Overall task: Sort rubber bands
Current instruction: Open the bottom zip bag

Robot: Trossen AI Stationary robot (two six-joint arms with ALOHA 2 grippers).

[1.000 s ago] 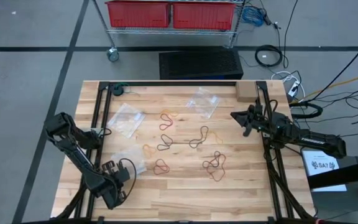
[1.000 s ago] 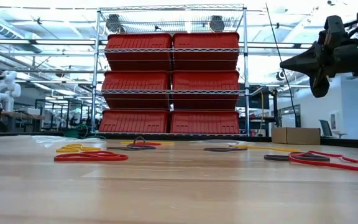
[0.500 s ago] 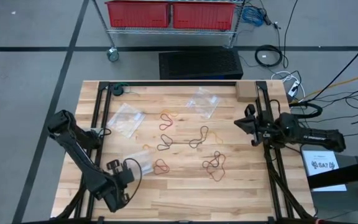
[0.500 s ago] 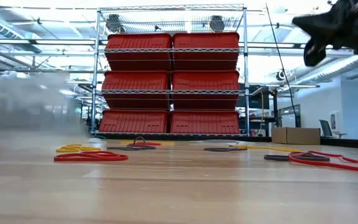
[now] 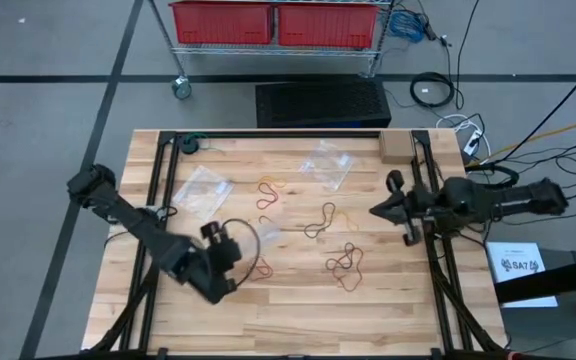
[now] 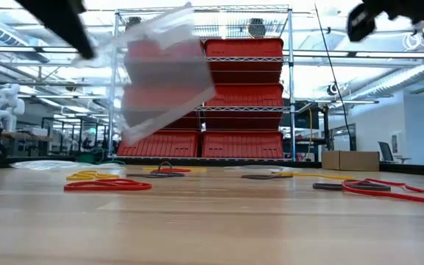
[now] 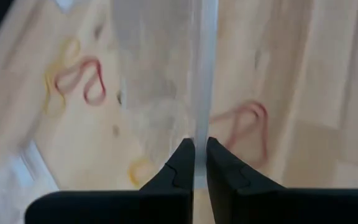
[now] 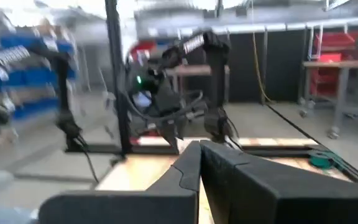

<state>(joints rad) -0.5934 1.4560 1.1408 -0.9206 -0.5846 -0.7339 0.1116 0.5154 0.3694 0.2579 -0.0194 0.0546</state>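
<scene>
Several rubber bands [image 5: 343,262] are spread flat across the middle of the worktop [image 5: 298,320], the dark ones drawn into long loops lying roughly crosswise. A clear plastic bag [image 6: 164,70] is pinched in the left end effector [image 7: 197,163] and hung tilted above them. Farther right, the right end effector [image 5: 380,211] is held clenched and empty above the worktop's edge.
</scene>
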